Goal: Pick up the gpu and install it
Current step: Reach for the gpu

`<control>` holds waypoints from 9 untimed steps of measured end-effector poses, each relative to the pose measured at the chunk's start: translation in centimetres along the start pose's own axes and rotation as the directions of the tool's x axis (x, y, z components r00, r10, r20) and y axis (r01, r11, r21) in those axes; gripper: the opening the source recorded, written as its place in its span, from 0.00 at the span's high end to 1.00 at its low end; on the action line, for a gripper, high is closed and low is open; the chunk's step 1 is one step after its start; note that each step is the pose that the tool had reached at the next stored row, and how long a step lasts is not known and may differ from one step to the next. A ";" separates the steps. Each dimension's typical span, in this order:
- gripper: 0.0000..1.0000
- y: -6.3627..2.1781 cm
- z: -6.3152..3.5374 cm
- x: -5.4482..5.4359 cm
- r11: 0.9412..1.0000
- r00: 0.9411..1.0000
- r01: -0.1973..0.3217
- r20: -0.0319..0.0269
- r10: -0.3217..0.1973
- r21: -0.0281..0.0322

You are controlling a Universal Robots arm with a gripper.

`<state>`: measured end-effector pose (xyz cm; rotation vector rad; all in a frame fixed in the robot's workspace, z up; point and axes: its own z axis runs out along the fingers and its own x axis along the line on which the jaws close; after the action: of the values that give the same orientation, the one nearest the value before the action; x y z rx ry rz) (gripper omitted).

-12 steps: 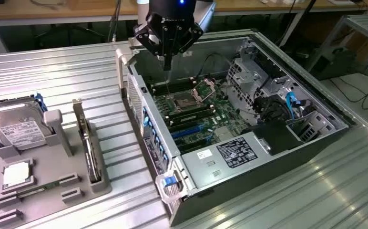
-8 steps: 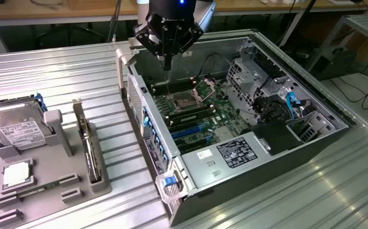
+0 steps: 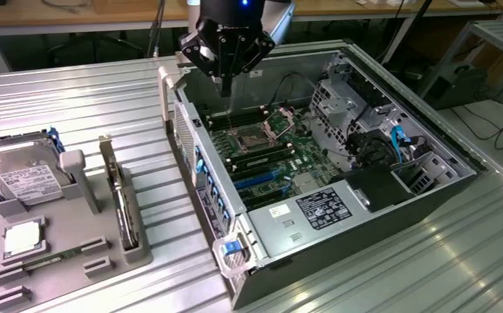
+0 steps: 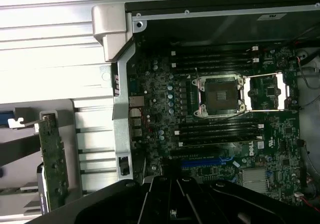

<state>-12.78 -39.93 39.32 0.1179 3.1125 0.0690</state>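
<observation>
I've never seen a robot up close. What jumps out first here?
The open computer case lying on the metal table, its green motherboard exposed. A black gripper, shut and empty, hangs over the case's far corner. At the exterior view's left, the gpu stands upright in a grey holder beside a hard drive.

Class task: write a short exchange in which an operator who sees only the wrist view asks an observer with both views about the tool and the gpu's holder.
Operator: Where is the tool relative to the case?
Observer: The tool hangs shut and empty above the open case, near its far corner on the exterior view's left.
Operator: What shares the gpu's holder?
Observer: A silver hard drive stands in the grey holder, on the exterior view's left of the gpu.
</observation>
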 end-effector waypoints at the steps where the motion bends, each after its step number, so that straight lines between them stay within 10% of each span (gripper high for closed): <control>1: 0.89 -0.01 0.00 0.2 1.000 1.000 0.000 0.000 0.000 0.000; 9: 0.89 -0.09 0.02 1.1 1.000 1.000 0.000 0.000 0.000 0.000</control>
<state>-13.91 -39.93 39.27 0.1181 3.1125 0.0690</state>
